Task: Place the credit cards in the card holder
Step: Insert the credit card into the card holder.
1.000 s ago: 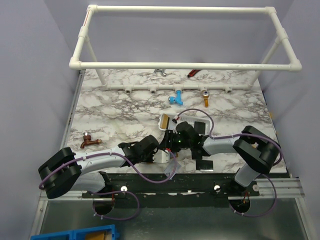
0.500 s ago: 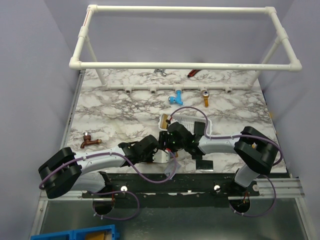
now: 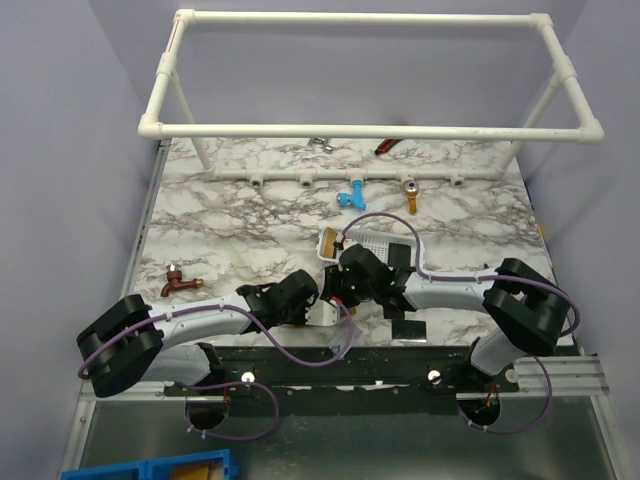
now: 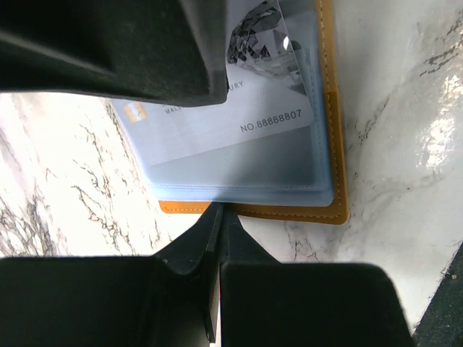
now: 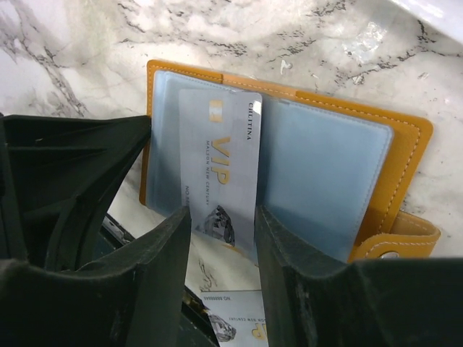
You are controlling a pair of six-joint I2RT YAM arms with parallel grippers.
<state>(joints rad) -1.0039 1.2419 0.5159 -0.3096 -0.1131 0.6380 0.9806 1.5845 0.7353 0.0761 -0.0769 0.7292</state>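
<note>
While my right claw (image 5: 222, 217) hangs over the open card holder (image 5: 325, 181), its fingers (image 5: 166, 275) stand apart with the silvery-white card (image 5: 221, 144) running between them. The card's long edges slip just behind both fingers, so I cannot tell whether I am pinching it or only straddling it. The card lies lengthwise on the holder's left clear sleeve, its far end near the orange border and its near end lying just inside the holder's edge. The holder lies flat and unfolded, its snap tab (image 5: 396, 242) poking out at one corner. My left claw (image 4: 217, 152) is shut at the same holder: its fingertips touch the orange edge, and a finger of my right claw looms over the sleeve and card. From above, both claws meet at the table's near middle, just on the near side of the white mesh basket (image 3: 378, 245), with a black card (image 3: 406, 328) on the marble beside my right arm.
</note>
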